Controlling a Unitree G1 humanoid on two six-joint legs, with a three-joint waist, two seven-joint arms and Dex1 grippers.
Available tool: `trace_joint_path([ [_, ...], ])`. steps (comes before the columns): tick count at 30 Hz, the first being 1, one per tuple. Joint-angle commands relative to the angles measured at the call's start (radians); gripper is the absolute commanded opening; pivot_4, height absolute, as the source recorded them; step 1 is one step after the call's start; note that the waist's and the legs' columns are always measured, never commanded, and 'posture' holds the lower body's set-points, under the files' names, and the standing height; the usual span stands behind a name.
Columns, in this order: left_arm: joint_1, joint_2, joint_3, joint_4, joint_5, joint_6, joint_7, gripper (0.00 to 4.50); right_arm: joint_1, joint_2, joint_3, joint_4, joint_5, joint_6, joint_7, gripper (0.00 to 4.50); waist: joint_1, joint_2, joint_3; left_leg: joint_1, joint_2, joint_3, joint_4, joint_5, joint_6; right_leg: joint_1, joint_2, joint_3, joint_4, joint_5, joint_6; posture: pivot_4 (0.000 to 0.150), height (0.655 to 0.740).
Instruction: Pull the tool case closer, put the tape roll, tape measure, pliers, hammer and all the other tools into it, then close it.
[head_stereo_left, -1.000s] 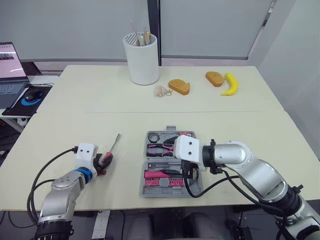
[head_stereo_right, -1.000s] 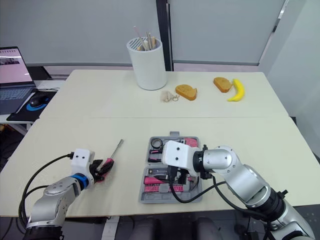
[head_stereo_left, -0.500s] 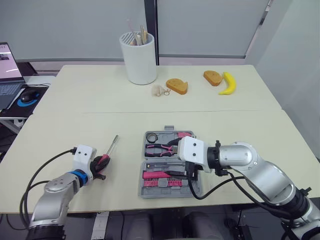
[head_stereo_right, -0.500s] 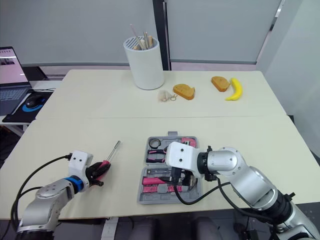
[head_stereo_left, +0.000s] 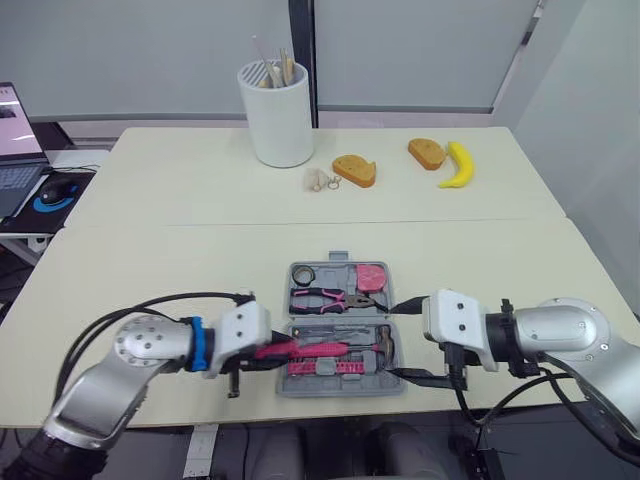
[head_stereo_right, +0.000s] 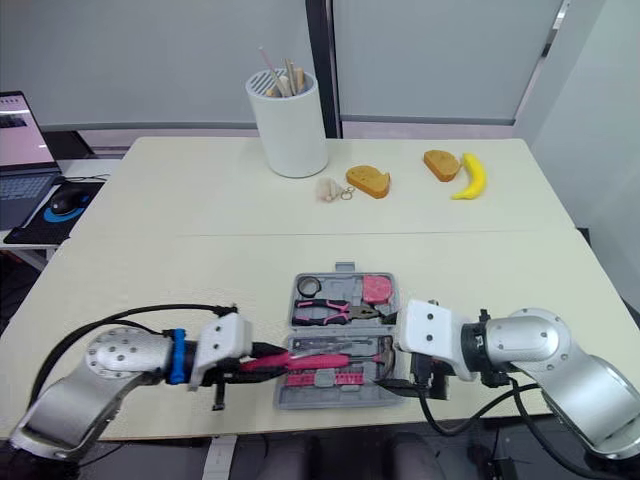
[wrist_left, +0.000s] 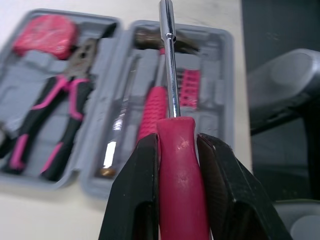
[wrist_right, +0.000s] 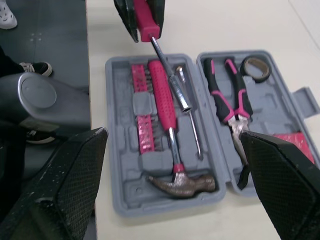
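- Head view: open grey plastic tool case near the front edge of the cream bench; right gripper at its right rim, fingers spread wide.
- Left wrist view: left gripper, fingers clamping a red-handled steel screwdriver above the case.
- Right wrist view: pink-handled hammer and pink-and-black pliers lying inside the case.

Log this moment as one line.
left gripper: shut on screwdriver, shaft over tool case | right gripper: open beside case | hammer, pliers, tape roll: in case

table | open tool case | white holder | bread pieces | banana
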Motion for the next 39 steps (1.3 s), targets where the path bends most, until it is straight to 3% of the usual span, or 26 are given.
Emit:
trace_joint_path([
  [1,-0.031,-0.033,-0.128,-0.049,0.084,0.032,0.021,0.78,0.051,-0.042,-0.037,-0.043,0.001,-0.008,-0.009,4.5,0.001,0.0,0.0,0.0,0.0,0.0,0.0,0.0,0.0,0.0,0.0,0.0,0.0,0.0,0.0,0.15,0.74],
  [6,-0.036,-0.085,-0.226,-0.041,0.166,0.05,0.075,0.78,0.114,-0.064,-0.049,-0.071,0.006,-0.012,-0.031,4.5,0.001,-0.002,0.001,0.0,0.0,0.0,0.0,0.0,0.0,0.0,0.001,0.0,0.0,0.0,0.001,0.15,0.74],
  [11,-0.052,-0.136,-0.294,0.086,0.273,-0.037,0.119,0.78,0.152,-0.08,-0.043,-0.081,-0.001,-0.024,-0.039,4.5,0.002,-0.002,0.001,0.0,-0.001,0.0,0.0,0.0,0.0,0.0,0.001,0.0,0.0,-0.001,0.001,0.15,0.74],
  [21,-0.129,-0.236,-0.334,0.133,0.33,-0.006,0.135,0.78,0.157,-0.097,-0.045,-0.083,0.004,-0.031,-0.045,4.5,0.004,-0.001,0.001,0.001,-0.002,0.0,0.002,0.0,0.0,0.003,0.001,0.0,0.0,0.0,0.002,0.15,0.74],
  [32,-0.154,-0.144,-0.218,-0.085,0.215,0.234,0.074,0.78,0.147,-0.1,-0.074,-0.112,0.061,0.017,-0.059,4.5,0.001,-0.002,0.001,0.001,-0.001,-0.002,0.002,0.0,0.0,0.003,0.002,0.0,0.001,0.0,0.002,0.15,0.74],
  [39,-0.189,-0.116,-0.287,-0.063,0.247,0.197,0.046,0.78,0.119,-0.096,-0.053,-0.096,0.058,0.02,-0.066,4.5,0.002,-0.002,0.002,0.001,-0.002,-0.001,0.003,0.0,0.0,0.003,0.002,0.0,0.001,0.0,0.002,0.15,0.74],
])
